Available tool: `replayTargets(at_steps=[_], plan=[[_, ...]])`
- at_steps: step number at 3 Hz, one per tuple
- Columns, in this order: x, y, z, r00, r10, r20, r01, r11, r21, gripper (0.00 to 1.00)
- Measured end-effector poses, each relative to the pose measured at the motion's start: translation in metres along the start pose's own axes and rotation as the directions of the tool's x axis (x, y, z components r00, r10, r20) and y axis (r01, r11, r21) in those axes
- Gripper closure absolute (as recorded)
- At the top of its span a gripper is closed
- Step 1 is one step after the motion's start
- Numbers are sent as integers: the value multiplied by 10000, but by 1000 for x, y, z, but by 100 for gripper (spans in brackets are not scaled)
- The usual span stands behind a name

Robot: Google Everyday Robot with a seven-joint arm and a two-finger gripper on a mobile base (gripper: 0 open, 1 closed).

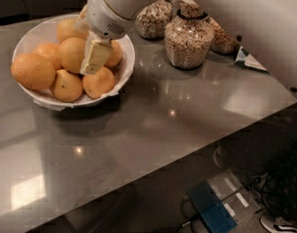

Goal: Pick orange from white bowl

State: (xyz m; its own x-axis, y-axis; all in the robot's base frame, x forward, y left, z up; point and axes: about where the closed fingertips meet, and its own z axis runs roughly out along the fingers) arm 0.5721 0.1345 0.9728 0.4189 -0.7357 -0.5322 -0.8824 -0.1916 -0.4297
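The gripper (92,64) is seen over the bowl (126,66), at the end of the white arm (120,4) that comes down from the top. Its cream end is over the fruit. It is partly open; whether it is holding something cannot be told.

The orange (72,53) is found just to the left of the gripper, touching its side or very close to it. It is sat in the middle of the bowl, on top of the pile. Another orange (113,55) is partly hidden just to the right of the gripper. Two more are seen in front, one (98,81) right under the gripper's end and one (67,85) beside it. A big orange (33,71), darker than the rest, is laid at the left edge. One more (68,29) is tucked at the back.

The bowl is lined with crinkled white paper (54,103), which sticks out at the front. The bowl is placed at the back left of the grey table (153,130).

To the right of the bowl, a round glass jar (189,40) full of small grains is stood up. A second jar (153,19) is seen behind it, close to the arm. A small packet (247,60) is laid near the right edge of the table.

On the floor below, a blue box (211,210) and some dark cables (284,188) are seen.
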Motion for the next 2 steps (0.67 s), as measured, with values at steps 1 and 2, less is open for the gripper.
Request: replayTargets(at_steps=[1,2], plan=[[0,0,0,10000,1,13,-1,10000,0,19],[2,-11,7,9999,-87,76,87,9999,73,24]])
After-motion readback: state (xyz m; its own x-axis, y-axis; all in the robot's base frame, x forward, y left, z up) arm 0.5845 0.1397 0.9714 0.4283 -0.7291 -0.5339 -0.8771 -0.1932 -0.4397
